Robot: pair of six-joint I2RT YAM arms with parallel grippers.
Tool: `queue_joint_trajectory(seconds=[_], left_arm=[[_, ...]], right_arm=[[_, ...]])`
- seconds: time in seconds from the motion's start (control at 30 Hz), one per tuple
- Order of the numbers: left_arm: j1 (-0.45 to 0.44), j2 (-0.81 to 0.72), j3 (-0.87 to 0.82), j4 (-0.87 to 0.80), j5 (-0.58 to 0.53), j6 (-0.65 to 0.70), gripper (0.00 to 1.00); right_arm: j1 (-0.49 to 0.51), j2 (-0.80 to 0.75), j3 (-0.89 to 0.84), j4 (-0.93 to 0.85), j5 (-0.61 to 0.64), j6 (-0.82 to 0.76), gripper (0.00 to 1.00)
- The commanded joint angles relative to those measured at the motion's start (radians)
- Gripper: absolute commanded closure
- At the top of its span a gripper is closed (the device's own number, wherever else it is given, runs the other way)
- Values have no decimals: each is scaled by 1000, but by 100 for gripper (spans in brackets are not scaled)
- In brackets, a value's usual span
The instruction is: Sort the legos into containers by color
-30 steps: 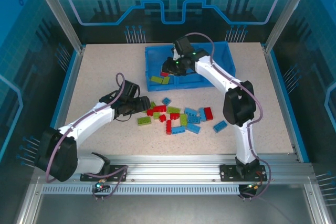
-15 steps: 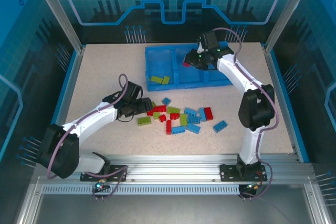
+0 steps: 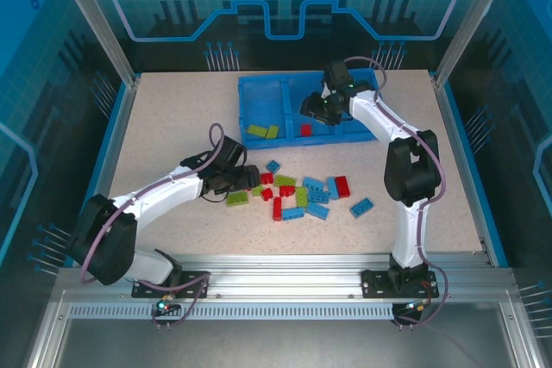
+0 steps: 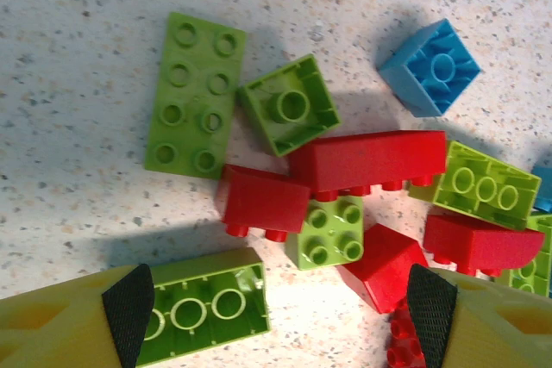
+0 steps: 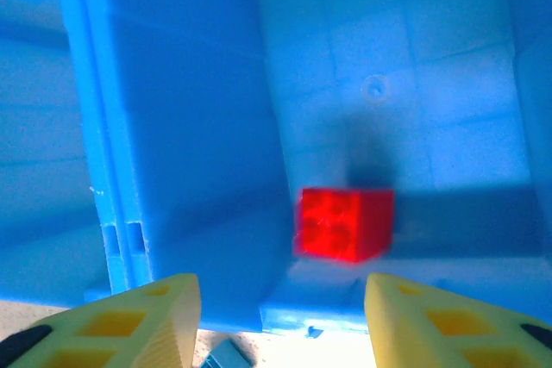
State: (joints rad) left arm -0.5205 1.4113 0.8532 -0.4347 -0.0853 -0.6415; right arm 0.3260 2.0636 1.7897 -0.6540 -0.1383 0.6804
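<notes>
From my end, left gripper (image 3: 253, 180) hangs jaws-apart over the mixed lego pile (image 3: 293, 194) on the table (image 3: 155, 127), right gripper (image 3: 309, 109) is also parted above a red brick (image 3: 304, 129) lying free in the middle compartment of the blue tray (image 3: 250, 84).

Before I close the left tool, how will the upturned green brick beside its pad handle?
Likely stiff: the green brick looks like hard moulded plastic. Hollow underside showing, so probably light. Lying flat with glossy walls, it should slide rather than roll, and might slip.
</notes>
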Motion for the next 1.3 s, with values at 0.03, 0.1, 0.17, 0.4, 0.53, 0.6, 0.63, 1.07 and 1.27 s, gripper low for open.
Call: queue_joint_trajectory(seconds=[0.03, 0.1, 0.17, 0.4, 0.53, 0.6, 0.63, 1.07, 1.27], left_arm=[[-24, 18, 29, 7, -4, -38, 19], [-23, 18, 23, 14, -2, -44, 19], [-24, 13, 21, 7, -15, -48, 18], [11, -42, -10, -7, -52, -57, 16], [42, -75, -20, -26, -65, -42, 14], [59, -89, -27, -36, -68, -37, 13], [63, -94, -31, -39, -70, -35, 12], [97, -136, -90, -50, -74, -43, 10], [99, -144, -102, -44, -70, -50, 9]], right_arm=[[-5, -21, 19, -20, -2, -17, 35], [5, -57, -13, -19, 6, -25, 31], [26, -105, -51, -28, 27, -32, 30], [236, -291, -259, -126, 124, -41, 33], [367, -340, -397, -141, 155, 72, 36], [432, -349, -446, -138, 168, 132, 36], [459, -347, -459, -134, 175, 150, 36], [579, -206, -445, -124, 174, 211, 44], [581, -153, -422, -119, 164, 188, 47]])
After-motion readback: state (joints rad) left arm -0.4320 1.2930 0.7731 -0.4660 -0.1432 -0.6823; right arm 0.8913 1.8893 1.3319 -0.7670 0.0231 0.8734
